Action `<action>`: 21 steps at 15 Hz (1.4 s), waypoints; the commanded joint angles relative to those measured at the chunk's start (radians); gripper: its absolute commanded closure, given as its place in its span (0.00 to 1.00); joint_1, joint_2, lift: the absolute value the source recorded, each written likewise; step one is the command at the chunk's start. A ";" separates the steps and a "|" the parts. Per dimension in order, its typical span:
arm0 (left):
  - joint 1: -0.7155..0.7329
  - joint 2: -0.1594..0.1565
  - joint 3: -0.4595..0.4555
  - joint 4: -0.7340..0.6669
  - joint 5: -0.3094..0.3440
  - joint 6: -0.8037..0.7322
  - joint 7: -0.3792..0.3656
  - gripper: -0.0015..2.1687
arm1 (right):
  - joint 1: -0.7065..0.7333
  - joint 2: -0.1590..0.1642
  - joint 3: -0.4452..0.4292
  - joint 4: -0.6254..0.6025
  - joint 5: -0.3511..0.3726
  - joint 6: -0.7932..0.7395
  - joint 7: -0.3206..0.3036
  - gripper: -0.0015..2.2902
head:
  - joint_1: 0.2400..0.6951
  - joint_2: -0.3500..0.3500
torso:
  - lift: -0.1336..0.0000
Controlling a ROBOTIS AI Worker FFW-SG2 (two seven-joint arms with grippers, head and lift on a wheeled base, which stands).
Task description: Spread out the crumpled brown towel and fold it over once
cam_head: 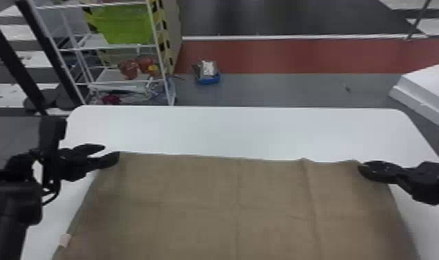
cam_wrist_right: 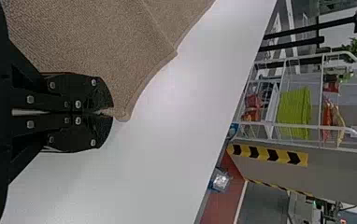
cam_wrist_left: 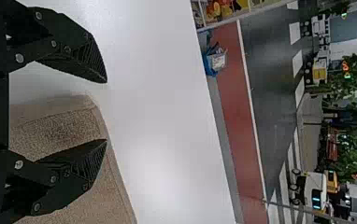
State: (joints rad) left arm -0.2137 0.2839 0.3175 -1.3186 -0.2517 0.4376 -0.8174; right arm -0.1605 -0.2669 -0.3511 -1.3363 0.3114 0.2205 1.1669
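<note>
Towel (cam_head: 208, 193) spread across white bench (cam_head: 242, 128), corner gripped by right end effector (cam_head: 362, 166), left end effector (cam_head: 112, 152) parted at opposite corner.

Workshop-like space: rack (cam_head: 94, 42), hazard stripes (cam_wrist_right: 267, 154)

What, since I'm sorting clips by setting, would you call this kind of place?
Probably a robotics test or demo hall: a wire rack stands beside yellow-and-black striping, and a red band runs along the grey floor.
</note>
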 commanded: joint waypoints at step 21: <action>-0.022 0.018 -0.018 0.039 -0.023 0.028 -0.028 0.54 | -0.010 -0.003 0.001 0.035 -0.005 -0.059 -0.001 0.59 | 1.00 0.60 | 0.08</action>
State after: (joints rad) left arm -0.2347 0.3034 0.2991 -1.2808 -0.2731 0.4650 -0.8457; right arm -0.1703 -0.2701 -0.3500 -1.3008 0.3078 0.1621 1.1658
